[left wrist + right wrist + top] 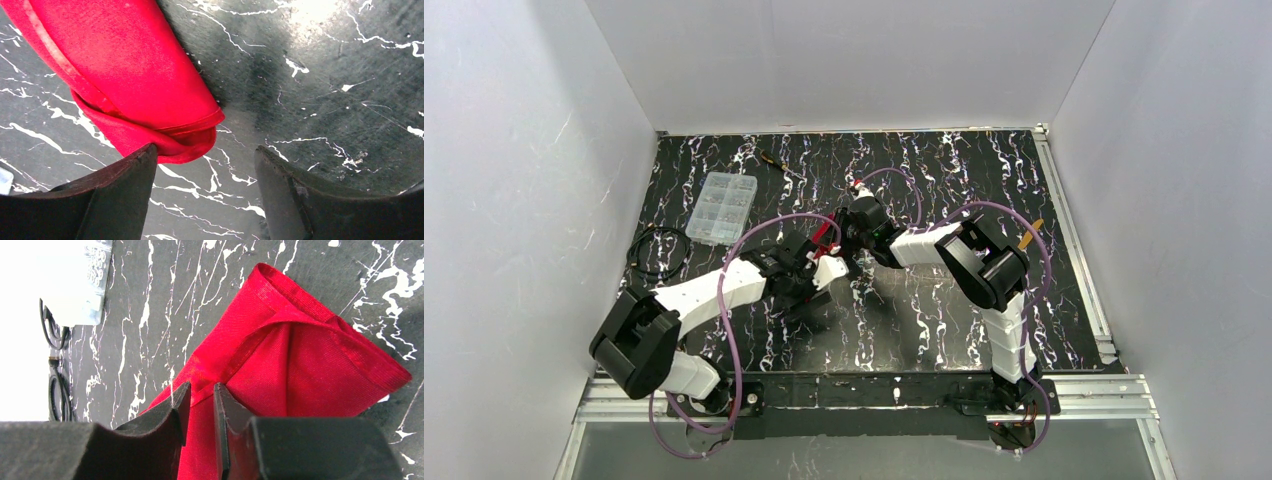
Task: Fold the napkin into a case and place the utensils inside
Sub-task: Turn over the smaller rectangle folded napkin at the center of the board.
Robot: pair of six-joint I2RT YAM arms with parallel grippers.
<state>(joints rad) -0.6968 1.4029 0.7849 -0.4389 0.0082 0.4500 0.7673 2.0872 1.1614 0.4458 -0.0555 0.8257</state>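
- napkin [300, 365]: red cloth, partly folded w/ hems layered, lying on the black marbled table [944, 330] near centre, betw. the two wrists; from above we see only red slivers, as both arms cover it
- right gripper [200, 390]: fingers almost together, pinching a fold of the napkin; cloth fills the narrow gap
- left gripper [205, 155]: jaws apart, w/ only bare table betw. them; the napkin's rounded corner meets the tip of the finger [120, 190] at picture left
- yellow-gold utensil [1027, 236]: at the right, partly behind the right arm's elbow, well apart from the napkin
- compartment box [719, 207]: clear plastic, left of centre, beyond the left arm; a coiled black cable [659, 250] lies just beside it, toward the left wall
- black-and-yellow tool [774, 162]: near the table's far edge, past the box
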